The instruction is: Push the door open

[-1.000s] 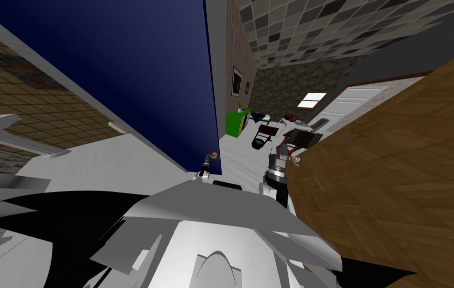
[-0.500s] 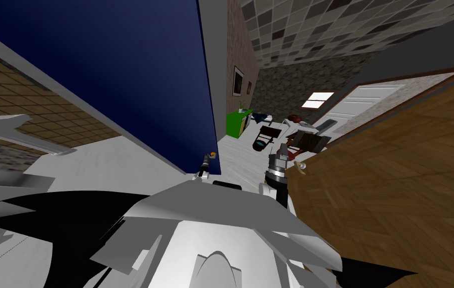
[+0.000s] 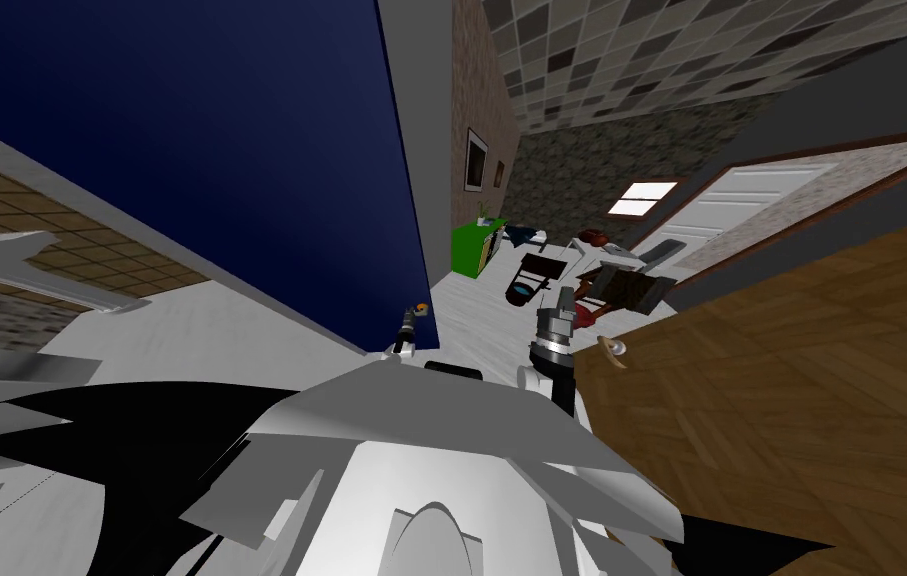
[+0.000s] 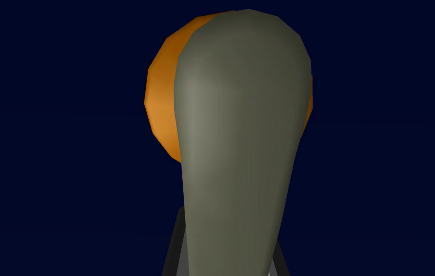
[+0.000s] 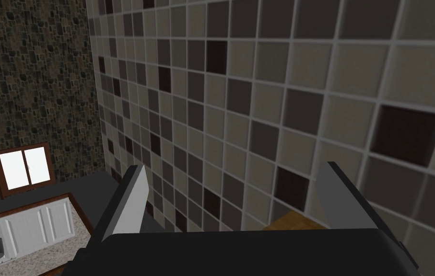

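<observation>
The wooden door (image 3: pixel 791 400) on my right swings wider, uncovering more of the room beyond, so the push is working. The blue door (image 3: pixel 191 150) on my left looks slightly closer. The right gripper (image 3: pixel 565 295) stands open and empty beside the knob (image 3: pixel 613 348). I cannot tell the left gripper (image 3: pixel 408 328) state.

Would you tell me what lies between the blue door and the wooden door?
In the head view, a strip of white floor lies between the blue door and the wooden door, with the right pincer over it.
</observation>
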Available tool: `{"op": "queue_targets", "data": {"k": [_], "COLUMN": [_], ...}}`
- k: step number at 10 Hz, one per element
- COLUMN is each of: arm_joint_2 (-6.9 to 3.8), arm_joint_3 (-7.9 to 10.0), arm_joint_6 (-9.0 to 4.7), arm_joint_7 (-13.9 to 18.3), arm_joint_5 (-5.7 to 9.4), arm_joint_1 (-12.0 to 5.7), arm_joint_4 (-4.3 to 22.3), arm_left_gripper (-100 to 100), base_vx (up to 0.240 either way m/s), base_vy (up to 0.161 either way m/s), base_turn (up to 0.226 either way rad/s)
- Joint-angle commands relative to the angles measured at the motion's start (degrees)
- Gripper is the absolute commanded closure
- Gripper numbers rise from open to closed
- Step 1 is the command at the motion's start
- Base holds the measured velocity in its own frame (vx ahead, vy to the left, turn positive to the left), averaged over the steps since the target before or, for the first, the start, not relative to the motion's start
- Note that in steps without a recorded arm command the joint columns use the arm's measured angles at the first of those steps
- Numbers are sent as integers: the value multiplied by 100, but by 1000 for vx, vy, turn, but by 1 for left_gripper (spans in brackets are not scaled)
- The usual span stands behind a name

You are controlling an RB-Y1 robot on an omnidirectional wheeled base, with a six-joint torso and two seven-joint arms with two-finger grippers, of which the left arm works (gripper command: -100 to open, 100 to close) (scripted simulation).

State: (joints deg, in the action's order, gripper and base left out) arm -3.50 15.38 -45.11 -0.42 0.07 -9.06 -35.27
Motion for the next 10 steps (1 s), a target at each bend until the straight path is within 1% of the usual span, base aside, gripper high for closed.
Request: {"op": "queue_targets", "data": {"k": [1,2,4,5,6,7,8,10], "arm_joint_2": [-89,-110,-110,-147,-147,-169,-174,-191], "arm_joint_3": [121,176,176,292,292,382,412,536], "arm_joint_6": [-80,-79,-79,-77,-77,-76,-75,-73], "arm_joint_7": [-40,-59,-59,-98,-98,-129,-140,-182], "arm_joint_5": [62,95,95,161,161,214,231,303], "arm_joint_1": [-37,-34,-34,-30,-30,-26,-25,-20], "arm_joint_4": [48,48,48,49,49,49,49,50], "arm_left_gripper": [100,100,100,100,100,100,100,100], "base_vx": [194,198,88,118,138,166,193,192], "base_vy": [-65,-67,-9,-34,-48,-39,-34,-52], "base_turn": [47,60,12,34,53,59,50,48]}}
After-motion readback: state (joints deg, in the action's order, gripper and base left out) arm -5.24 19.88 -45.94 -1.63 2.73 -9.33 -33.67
